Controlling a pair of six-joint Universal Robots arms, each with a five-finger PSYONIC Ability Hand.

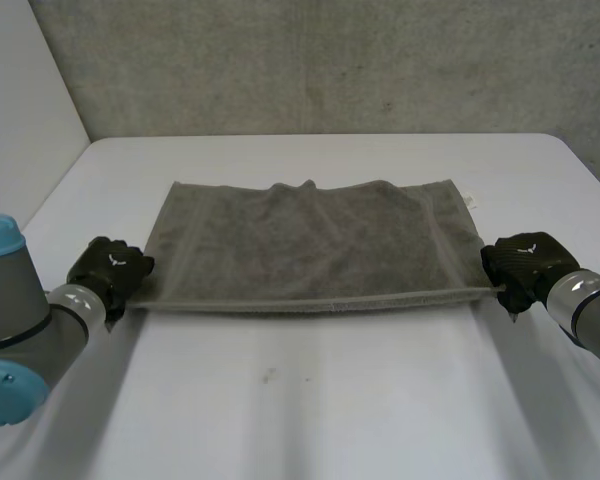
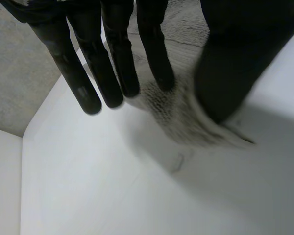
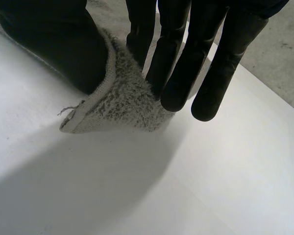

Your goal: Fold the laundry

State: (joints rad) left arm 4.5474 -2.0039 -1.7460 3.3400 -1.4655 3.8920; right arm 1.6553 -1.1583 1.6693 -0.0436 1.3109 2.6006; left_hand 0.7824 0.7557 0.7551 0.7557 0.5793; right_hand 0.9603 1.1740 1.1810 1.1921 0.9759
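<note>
A grey towel [image 1: 310,245] lies folded across the middle of the white table [image 1: 330,400], its long near edge stretched between my two hands. My left hand [image 1: 110,268] is at the towel's near left corner. In the left wrist view its fingers [image 2: 112,63] are straight and spread, and the corner is between the thumb and fingers, just above the table. My right hand [image 1: 525,265] is at the near right corner. There the thumb and fingers [image 3: 196,49] pinch the fluffy corner [image 3: 122,103] between them, just above the table.
A grey wall [image 1: 330,60] rises behind the table's far edge. A small white label [image 1: 469,199] sticks out at the towel's far right corner. Bare white tabletop runs in front of the towel and on both sides.
</note>
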